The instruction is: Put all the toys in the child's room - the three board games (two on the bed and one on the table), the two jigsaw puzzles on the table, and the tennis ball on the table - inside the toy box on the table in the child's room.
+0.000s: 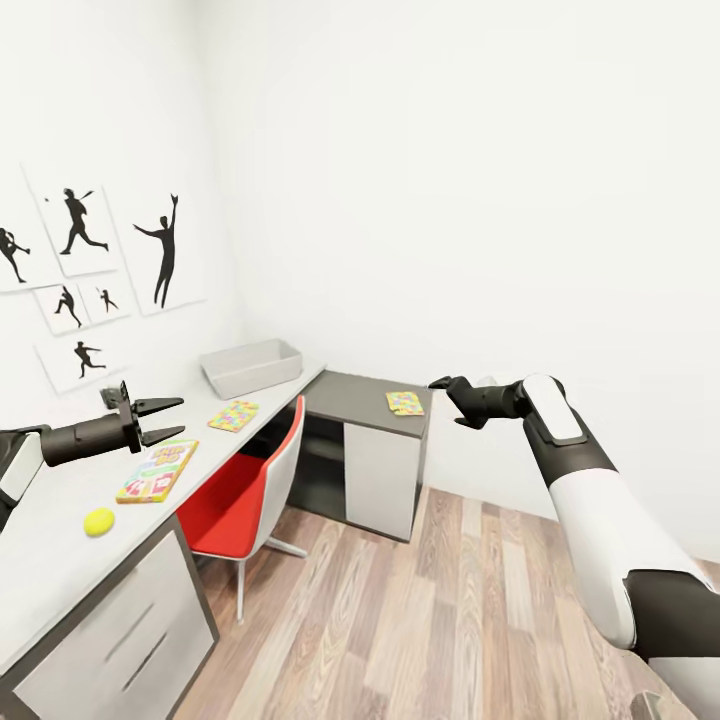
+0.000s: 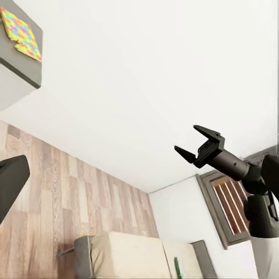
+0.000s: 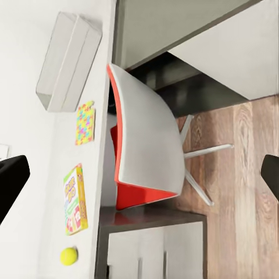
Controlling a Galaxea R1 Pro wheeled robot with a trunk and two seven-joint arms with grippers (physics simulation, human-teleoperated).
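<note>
The grey toy box [image 1: 250, 365] stands at the far end of the white desk [image 1: 60, 560]. In front of it lie a jigsaw puzzle [image 1: 233, 414], a board game [image 1: 158, 470] and the yellow tennis ball [image 1: 98, 521]. A second jigsaw puzzle [image 1: 405, 402] lies on the dark side cabinet [image 1: 365, 390]. My left gripper [image 1: 180, 417] hovers open above the desk, just left of the board game. My right gripper [image 1: 447, 404] hangs open in the air right of the cabinet. The right wrist view takes in the toy box [image 3: 67, 61], puzzle [image 3: 85, 122], board game [image 3: 74, 199] and ball [image 3: 68, 256].
A red and white chair [image 1: 250, 480] is pushed up to the desk between the drawer unit [image 1: 110, 630] and the cabinet. Wooden floor [image 1: 450, 620] stretches to the right. A beige bed [image 2: 133, 256] and a shuttered window [image 2: 229, 203] appear in the left wrist view.
</note>
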